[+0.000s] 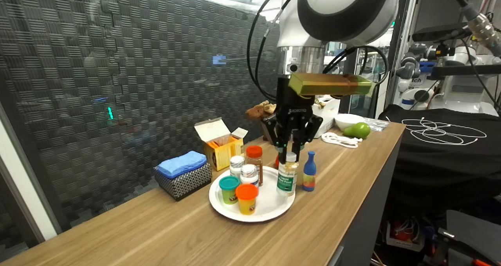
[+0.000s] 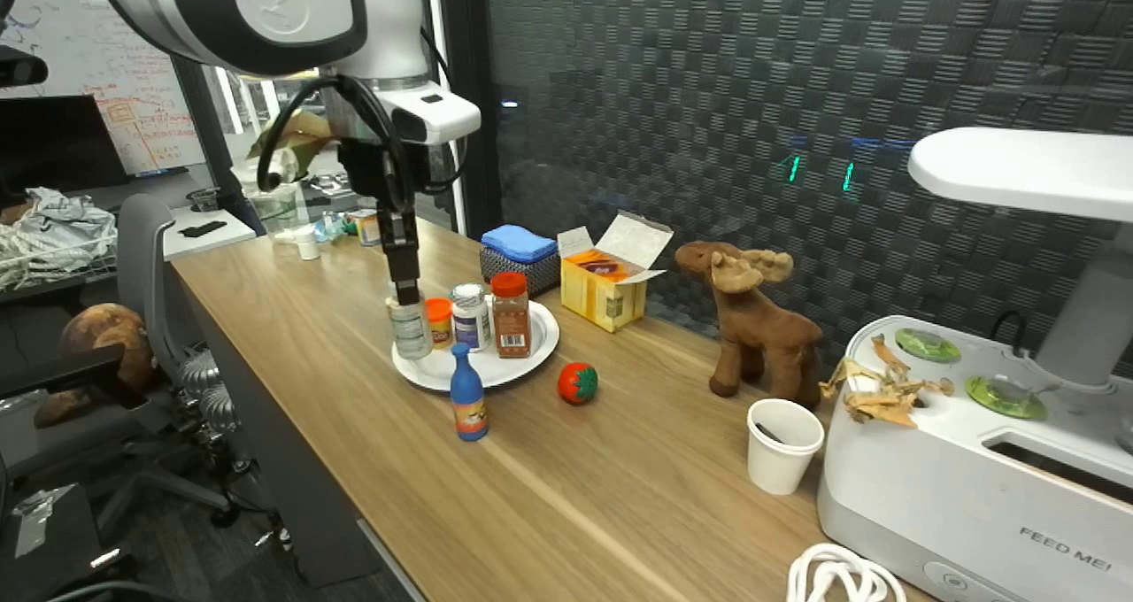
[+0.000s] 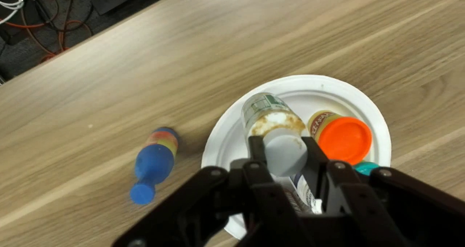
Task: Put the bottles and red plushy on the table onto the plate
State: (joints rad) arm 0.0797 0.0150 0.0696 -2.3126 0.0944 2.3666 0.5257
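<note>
The white plate (image 1: 268, 216) lies on the wood-topped table (image 1: 168, 229). It carries a red-capped jar (image 2: 512, 319), two white jars (image 1: 249, 176), a teal-lidded tub (image 1: 229, 188) and an orange-lidded tub (image 1: 247, 199). My gripper (image 3: 279, 145) points down with its fingers against both sides of the white cap of a plant-food bottle (image 1: 287, 183). This bottle is upright at the plate's edge; I cannot tell if its base touches. A blue bottle (image 2: 468, 398) stands on the table beside the plate. The red plushy (image 2: 577, 382) lies on the table, mostly hidden in an exterior view (image 1: 277, 162).
Behind the plate are a yellow box (image 1: 223, 152) and a patterned box with blue cloth (image 1: 184, 176). A brown plush moose (image 2: 761, 328), a paper cup (image 2: 783, 447) and a white planter (image 2: 956, 460) stand farther along. A white bowl (image 1: 348, 120) and green pear (image 1: 358, 130) are there too.
</note>
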